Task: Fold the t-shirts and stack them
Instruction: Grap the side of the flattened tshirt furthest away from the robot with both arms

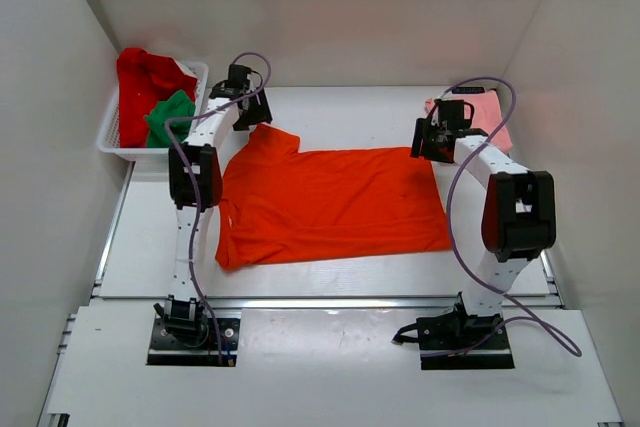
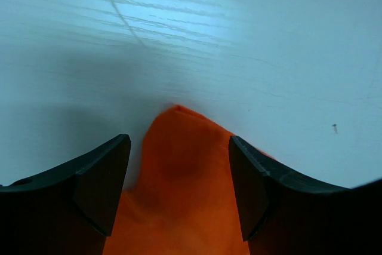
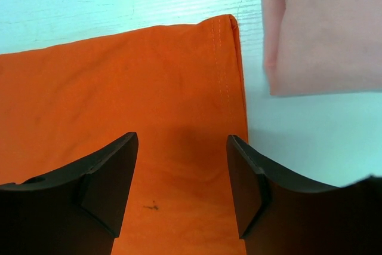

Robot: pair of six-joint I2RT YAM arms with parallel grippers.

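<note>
The left claw (image 2: 179, 141) hangs spread over the far sleeve of the orange t-shirt (image 1: 330, 202), lying flat mid-table (image 1: 400, 274), the right claw (image 3: 182, 137) spread over its far hem corner; the next fold seems due, needing both to descend and pinch cloth
</note>
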